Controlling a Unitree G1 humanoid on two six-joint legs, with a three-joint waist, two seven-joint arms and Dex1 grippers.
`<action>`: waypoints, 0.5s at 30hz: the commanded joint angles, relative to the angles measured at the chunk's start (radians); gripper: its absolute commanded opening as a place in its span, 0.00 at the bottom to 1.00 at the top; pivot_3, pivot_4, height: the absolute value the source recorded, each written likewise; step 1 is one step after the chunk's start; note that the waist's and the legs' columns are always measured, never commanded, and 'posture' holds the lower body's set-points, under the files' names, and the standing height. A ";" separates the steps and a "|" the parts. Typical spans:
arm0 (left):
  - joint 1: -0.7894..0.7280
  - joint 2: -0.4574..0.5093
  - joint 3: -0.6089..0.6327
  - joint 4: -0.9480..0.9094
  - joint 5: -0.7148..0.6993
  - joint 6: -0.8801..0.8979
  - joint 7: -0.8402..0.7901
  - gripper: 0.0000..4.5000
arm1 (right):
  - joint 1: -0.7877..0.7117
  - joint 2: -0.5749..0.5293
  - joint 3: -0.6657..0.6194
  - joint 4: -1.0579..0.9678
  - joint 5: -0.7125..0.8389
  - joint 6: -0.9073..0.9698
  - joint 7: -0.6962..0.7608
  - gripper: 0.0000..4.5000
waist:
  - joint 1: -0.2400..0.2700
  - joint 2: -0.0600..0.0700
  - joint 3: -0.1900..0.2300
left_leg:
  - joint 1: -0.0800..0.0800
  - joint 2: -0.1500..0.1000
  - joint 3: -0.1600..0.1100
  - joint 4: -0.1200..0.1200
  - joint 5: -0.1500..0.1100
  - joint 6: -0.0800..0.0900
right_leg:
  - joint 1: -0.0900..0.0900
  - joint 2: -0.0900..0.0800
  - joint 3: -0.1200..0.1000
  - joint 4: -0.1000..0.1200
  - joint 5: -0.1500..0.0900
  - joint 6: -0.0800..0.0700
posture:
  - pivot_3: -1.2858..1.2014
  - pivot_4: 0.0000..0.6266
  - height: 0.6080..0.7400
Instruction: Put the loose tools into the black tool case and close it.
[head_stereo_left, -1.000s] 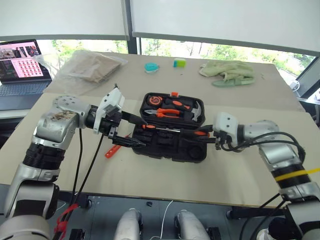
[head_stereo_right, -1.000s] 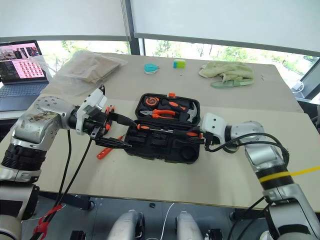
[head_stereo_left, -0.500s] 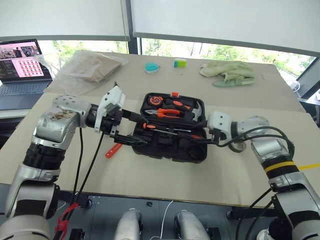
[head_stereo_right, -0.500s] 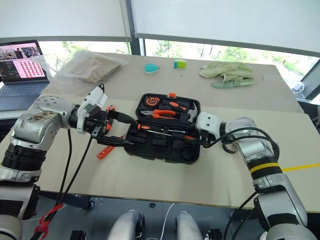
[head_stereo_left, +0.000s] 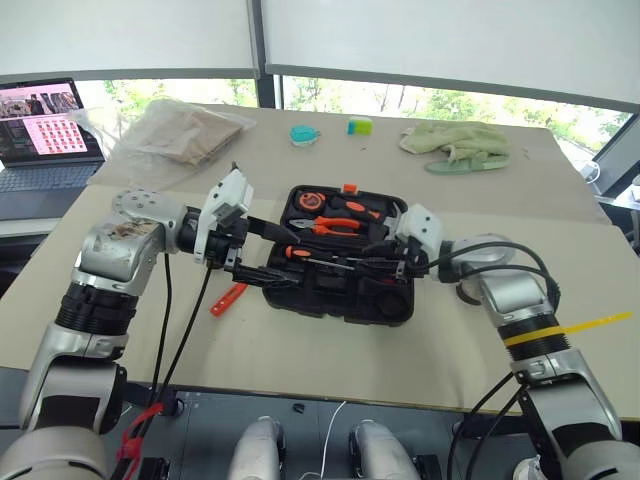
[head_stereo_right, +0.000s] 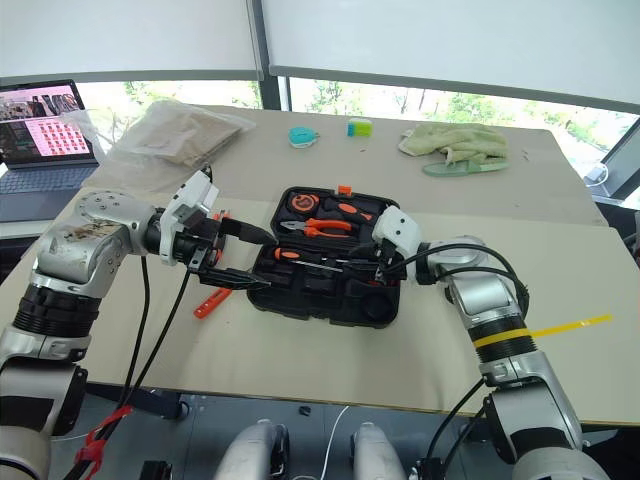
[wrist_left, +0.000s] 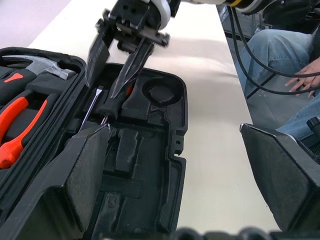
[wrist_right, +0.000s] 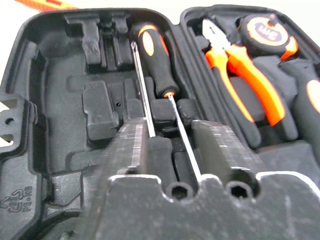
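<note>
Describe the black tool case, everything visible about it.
The black tool case lies open and flat on the beige table, a textured plastic clamshell with rounded corners. Its far half holds orange-handled pliers, a hammer and a tape measure. The near half's moulded slots hold two screwdrivers; others are empty. The right claw reaches in.

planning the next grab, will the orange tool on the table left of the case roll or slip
Probably stiff and light: the orange tool is a slim stick lying flat on the table. It may roll if nudged, and could slip from a pinch.
</note>
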 joint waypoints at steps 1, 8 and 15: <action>-0.036 -0.003 0.002 -0.001 0.006 -0.019 -0.007 1.00 | -0.006 0.008 0.005 -0.014 -0.012 0.019 -0.009 0.01 | 0.000 0.000 0.000 | 0.000 0.000 0.000 0.000 0.000 0.000 | 0.000 0.000 0.000 0.000 0.000 0.000 | 0.52 0.24 1.00; -0.038 -0.005 -0.001 0.010 0.010 -0.029 -0.007 1.00 | -0.013 0.008 0.131 0.028 -0.139 0.066 -0.014 0.01 | -0.001 0.000 0.000 | 0.001 0.000 0.000 0.000 0.000 0.000 | 0.001 0.000 0.000 0.000 0.000 0.000 | 0.52 0.24 1.00; -0.026 -0.009 -0.006 0.004 0.015 -0.039 0.002 1.00 | -0.041 0.016 0.209 0.031 -0.232 0.090 -0.025 0.01 | -0.003 -0.001 -0.001 | 0.005 0.001 0.000 0.000 0.000 0.000 | 0.004 0.001 0.000 0.001 0.000 -0.001 | 0.52 0.24 1.00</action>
